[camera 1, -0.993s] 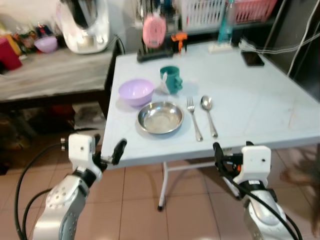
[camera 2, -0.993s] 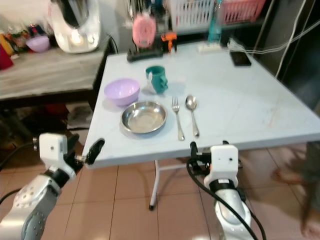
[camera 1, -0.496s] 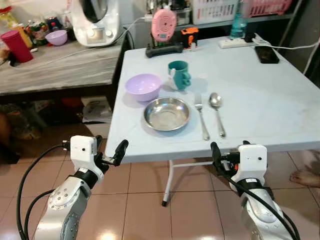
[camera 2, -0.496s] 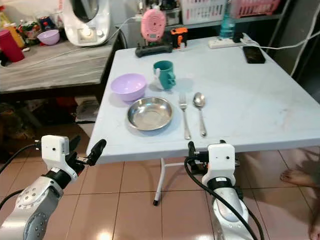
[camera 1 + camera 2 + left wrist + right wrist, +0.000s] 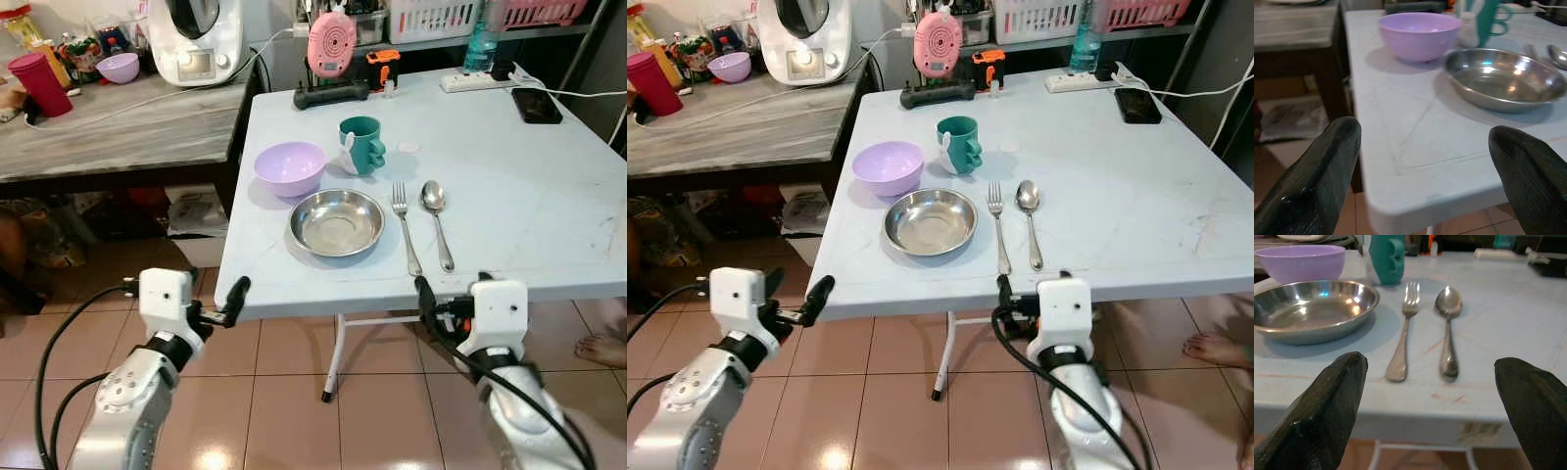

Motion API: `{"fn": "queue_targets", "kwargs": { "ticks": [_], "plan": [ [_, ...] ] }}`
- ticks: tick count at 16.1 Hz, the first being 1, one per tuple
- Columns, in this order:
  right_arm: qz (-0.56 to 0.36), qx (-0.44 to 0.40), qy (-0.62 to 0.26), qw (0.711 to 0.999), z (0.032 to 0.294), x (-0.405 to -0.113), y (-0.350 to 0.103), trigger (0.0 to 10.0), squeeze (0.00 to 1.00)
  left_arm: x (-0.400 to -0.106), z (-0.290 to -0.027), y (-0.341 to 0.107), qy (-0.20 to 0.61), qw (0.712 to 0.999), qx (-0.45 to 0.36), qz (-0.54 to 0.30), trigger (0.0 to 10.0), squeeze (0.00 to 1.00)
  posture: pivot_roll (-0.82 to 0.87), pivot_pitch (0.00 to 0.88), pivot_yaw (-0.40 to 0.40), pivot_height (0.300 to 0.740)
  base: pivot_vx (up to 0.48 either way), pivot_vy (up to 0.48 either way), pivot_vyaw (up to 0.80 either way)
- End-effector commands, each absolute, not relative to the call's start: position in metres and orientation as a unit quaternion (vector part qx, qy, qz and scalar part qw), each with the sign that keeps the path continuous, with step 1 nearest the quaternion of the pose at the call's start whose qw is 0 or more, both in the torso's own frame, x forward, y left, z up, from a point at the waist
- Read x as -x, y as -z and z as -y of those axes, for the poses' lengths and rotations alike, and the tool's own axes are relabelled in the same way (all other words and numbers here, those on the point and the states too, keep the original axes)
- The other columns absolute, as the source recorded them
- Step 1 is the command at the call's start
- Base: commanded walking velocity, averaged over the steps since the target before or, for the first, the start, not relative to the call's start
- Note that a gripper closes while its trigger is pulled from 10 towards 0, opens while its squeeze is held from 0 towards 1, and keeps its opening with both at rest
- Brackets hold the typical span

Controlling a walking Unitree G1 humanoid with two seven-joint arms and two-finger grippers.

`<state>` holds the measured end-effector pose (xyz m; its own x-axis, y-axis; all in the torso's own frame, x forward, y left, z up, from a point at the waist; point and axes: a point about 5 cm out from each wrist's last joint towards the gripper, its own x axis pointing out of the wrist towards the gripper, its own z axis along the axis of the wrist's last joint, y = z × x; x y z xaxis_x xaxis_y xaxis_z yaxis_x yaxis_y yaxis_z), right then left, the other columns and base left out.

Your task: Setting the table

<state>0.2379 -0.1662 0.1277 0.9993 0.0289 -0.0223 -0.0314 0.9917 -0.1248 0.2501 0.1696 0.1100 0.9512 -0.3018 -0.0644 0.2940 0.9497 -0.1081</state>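
Steel plate (image 5: 337, 221) on table (image 5: 529, 186), beyond both empty grippers

No text, label, brand or number can be read on anything here, and the small display on the white kitchen machine (image 5: 196, 39) at the back seems lit but is too small to make out.
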Motion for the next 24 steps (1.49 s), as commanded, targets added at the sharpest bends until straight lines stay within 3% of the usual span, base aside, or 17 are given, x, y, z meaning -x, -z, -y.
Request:
{"fn": "queue_targets", "kwargs": {
  "ticks": [1, 5, 13, 24],
  "plan": [
    [0.019, 0.066, -0.015, 0.998, 0.167, -0.242, -0.142, 10.0, 0.0, -0.247, -0.167, -0.114, 0.173, 0.984, 0.026, -0.022, 10.0, 0.0, -0.18, 0.053, 0.102, 0.74, 0.0, 0.0, 0.0],
    [0.036, 0.069, -0.028, 0.997, 0.175, -0.259, -0.155, 10.0, 0.0, -0.242, -0.166, -0.107, 0.217, 0.976, -0.011, -0.023, 10.0, 0.0, -0.18, 0.076, 0.095, 0.74, 0.0, 0.0, 0.0],
    [0.055, 0.018, -0.07, 0.996, 0.176, -0.29, -0.178, 10.0, 0.0, -0.244, -0.17, -0.103, 0.205, 0.978, -0.017, -0.026, 10.0, 0.0, -0.16, 0.114, 0.108, 0.74, 0.0, 0.0, 0.0],
    [0.066, -0.001, -0.091, 0.994, 0.164, -0.302, -0.187, 10.0, 0.0, -0.246, -0.175, -0.11, 0.198, 0.98, -0.027, -0.016, 10.0, 0.0, -0.12, 0.11, 0.115, 0.74, 0.0, 0.0, 0.0]
  ]
}}
